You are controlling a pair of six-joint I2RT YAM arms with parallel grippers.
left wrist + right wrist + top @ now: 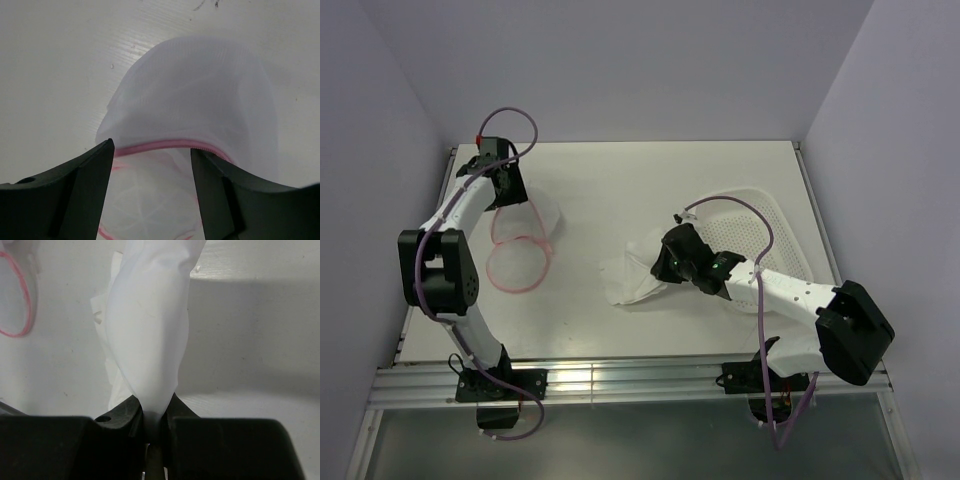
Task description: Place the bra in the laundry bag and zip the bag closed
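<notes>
Bra [625, 280]: one, in right hand [152, 417]; one bag [195, 95].

Seen from my remote station across all three camera views: I can read no text, label, brand, number or sign on anything here.

White table [640, 190] with mesh laundry bag [525, 245] at left, bra [625, 282] near centre, perforated white basket [740, 232] at right
</notes>
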